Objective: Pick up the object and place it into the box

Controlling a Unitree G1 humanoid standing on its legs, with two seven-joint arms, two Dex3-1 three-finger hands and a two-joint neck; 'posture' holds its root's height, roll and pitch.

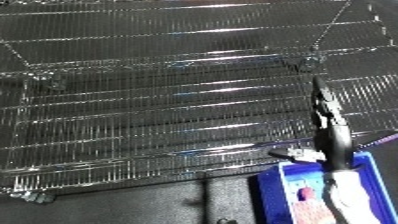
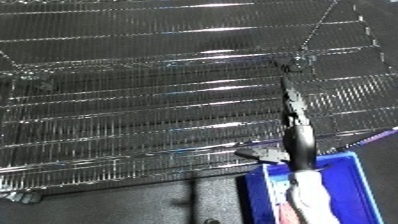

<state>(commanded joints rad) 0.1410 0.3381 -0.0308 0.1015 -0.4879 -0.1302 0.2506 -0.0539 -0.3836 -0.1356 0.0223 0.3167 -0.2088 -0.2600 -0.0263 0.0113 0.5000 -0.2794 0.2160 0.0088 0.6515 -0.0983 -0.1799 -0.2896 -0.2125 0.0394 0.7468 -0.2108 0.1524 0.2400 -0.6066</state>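
R. hand (image 1: 327, 131) seen edge-on above wire shelf (image 1: 133, 115), over blue bin (image 1: 277, 187); fingers straight, pressed together, holding nothing. Small pink item (image 1: 305, 193) lies inside bin, poss. the object. Judged light; take by its sides. L. hand not visible.

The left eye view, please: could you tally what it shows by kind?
Wire shelves: 1
Blue bins: 1
Small pink objects in the bin: 1
Robot hands: 1, the right hand
Total: 4
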